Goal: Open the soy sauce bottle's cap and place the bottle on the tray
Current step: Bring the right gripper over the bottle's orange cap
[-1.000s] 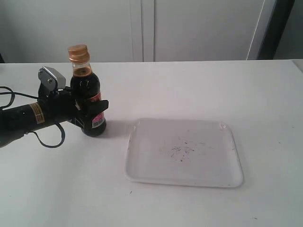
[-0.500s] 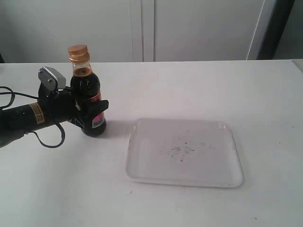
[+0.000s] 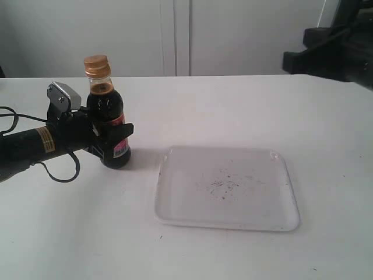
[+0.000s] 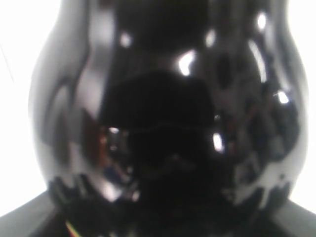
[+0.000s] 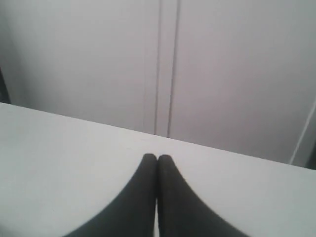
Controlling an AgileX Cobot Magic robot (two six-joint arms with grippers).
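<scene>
The soy sauce bottle (image 3: 107, 111) stands upright on the white table at the left, dark liquid inside, its golden-orange cap (image 3: 97, 65) closed on top. My left gripper (image 3: 114, 143) is shut on the bottle's lower body from the left side, over the label. In the left wrist view the bottle's dark glass (image 4: 163, 123) fills the frame. The white tray (image 3: 227, 186) lies flat to the right of the bottle, with dark specks in its middle. My right gripper (image 5: 157, 158) is shut with nothing in it, high above the table; its dark arm (image 3: 332, 49) shows at the upper right.
A black cable (image 3: 58, 169) loops beside the left arm on the table. White cabinet doors (image 3: 175, 35) stand behind the table's far edge.
The right arm has come into the exterior view at the upper right. The bottle, tray and left gripper have not moved.
</scene>
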